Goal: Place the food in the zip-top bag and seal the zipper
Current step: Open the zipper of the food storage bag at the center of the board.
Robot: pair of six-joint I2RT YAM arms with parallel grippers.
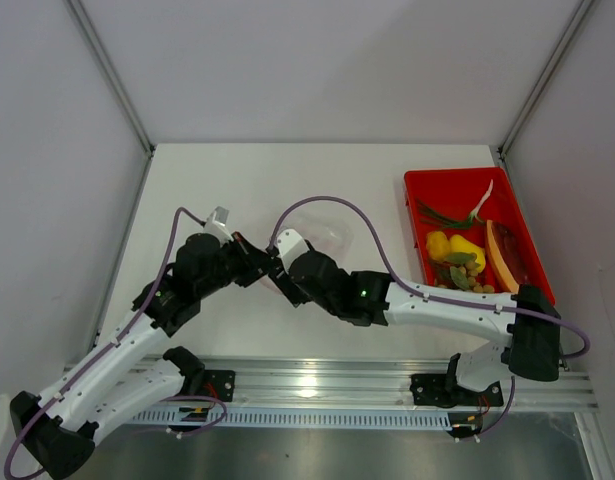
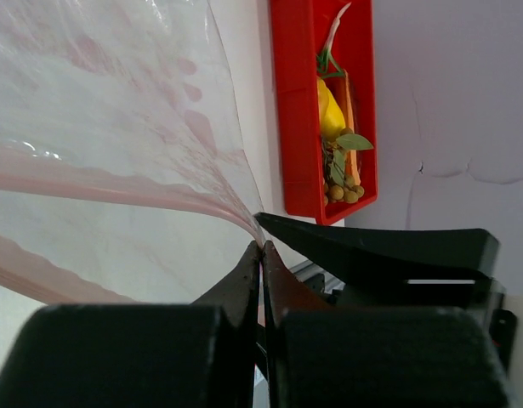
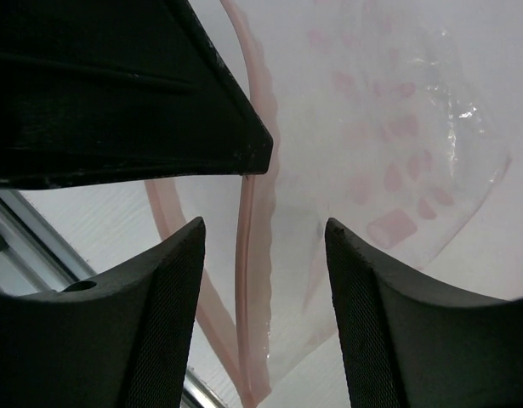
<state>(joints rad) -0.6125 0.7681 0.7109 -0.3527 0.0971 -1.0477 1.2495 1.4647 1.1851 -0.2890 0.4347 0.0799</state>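
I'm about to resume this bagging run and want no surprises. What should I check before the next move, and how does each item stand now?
1. Left gripper pinching the edge of the zip-top bag: ok, shut on it.
2. Right gripper gripping the zipper: not ok, it is open and straddles the strip.
3. Bag mouth opened wide enough for loading: cannot tell.
4. Food inside the bag: not ok, it lies in the red tray.

Clear pink-dotted zip-top bag [image 2: 116,102], corner pinched in the left tool [image 2: 261,248]. Its zipper [image 3: 244,272] passes between the right tool [image 3: 265,234]'s parted fingers. The food [image 1: 457,255] lies well to the right.
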